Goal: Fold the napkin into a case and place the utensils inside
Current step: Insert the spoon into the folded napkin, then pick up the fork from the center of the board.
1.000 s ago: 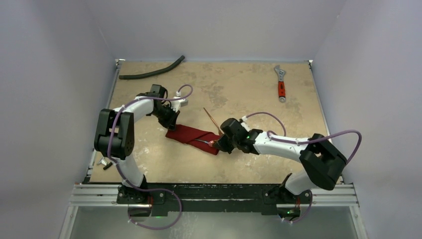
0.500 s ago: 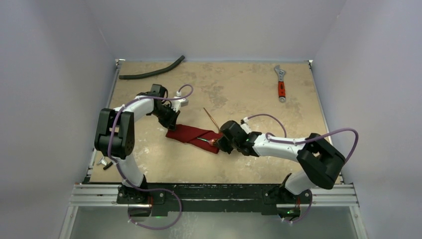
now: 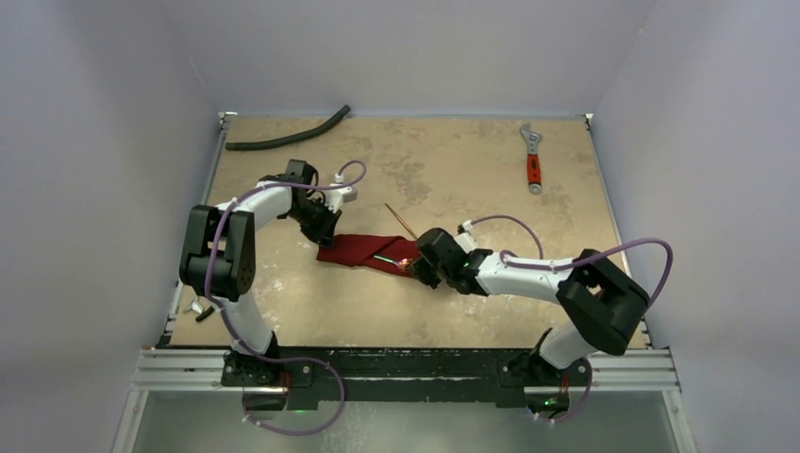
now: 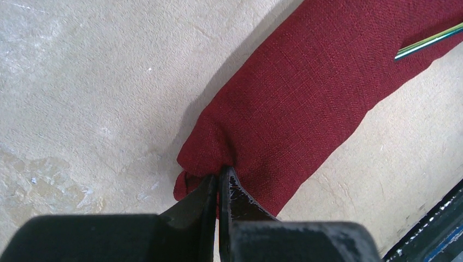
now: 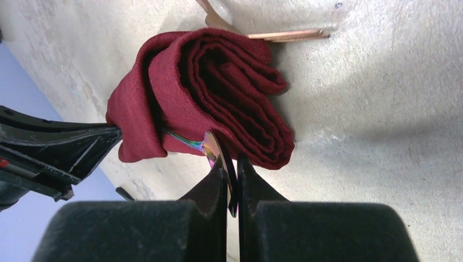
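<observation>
A dark red cloth case [image 3: 363, 253], folded narrow, lies slantwise near the middle of a tan table [image 3: 453, 160]. The left tool [image 4: 219, 183] is pressed together, pinching the cloth at the case's left end. The right tool [image 5: 232, 164] is at the open, layered right end, clamped on a thin shiny utensil [image 5: 210, 147] that lies against the cloth. A second utensil [image 3: 401, 223], gold-coloured, rests on the table just behind the case. A black hose [image 3: 288, 137] and a red-handled wrench [image 3: 533, 160] lie well apart near the far edge.
</observation>
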